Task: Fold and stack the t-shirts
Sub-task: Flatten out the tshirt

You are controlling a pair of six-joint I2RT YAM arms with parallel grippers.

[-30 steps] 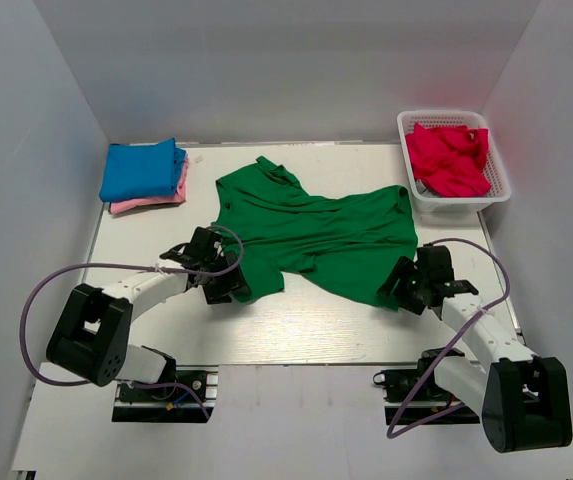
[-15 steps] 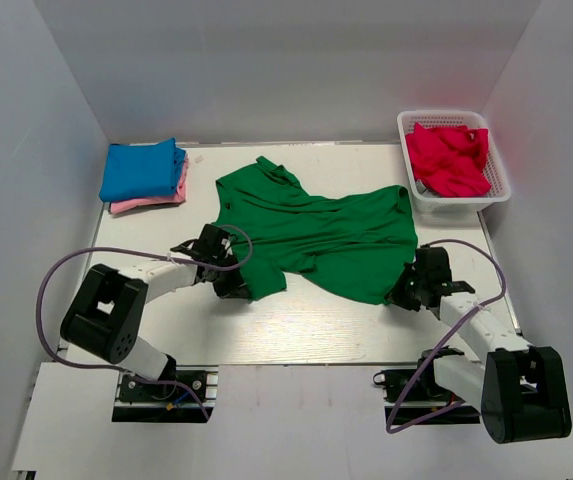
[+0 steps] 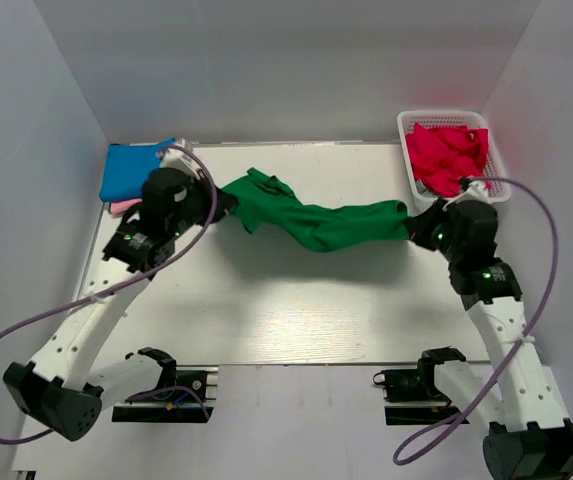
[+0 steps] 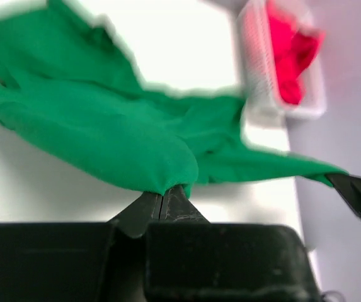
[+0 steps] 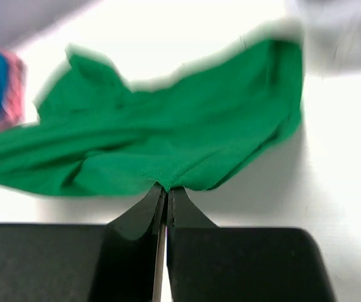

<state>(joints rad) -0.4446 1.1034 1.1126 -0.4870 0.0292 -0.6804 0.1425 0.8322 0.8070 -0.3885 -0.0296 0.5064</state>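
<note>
The dark green t-shirt (image 3: 316, 222) hangs in the air above the table, stretched between both arms and sagging in the middle. My left gripper (image 3: 228, 203) is shut on its left end, seen pinched at the fingertips in the left wrist view (image 4: 163, 194). My right gripper (image 3: 413, 226) is shut on the right end, the cloth (image 5: 167, 145) bunched at its tips (image 5: 166, 190). A folded blue t-shirt (image 3: 128, 172) lies on a pink one (image 3: 118, 207) at the back left. A red t-shirt (image 3: 448, 157) fills the basket.
The white lattice basket (image 3: 496, 190) stands at the back right corner, close behind my right arm. White walls enclose the table (image 3: 296, 310) on three sides. The folded stack sits just behind my left arm.
Both grippers closed on the green t-shirt's lower corners and rose with it toward the back. The shirt left the table and now hangs stretched between them.
</note>
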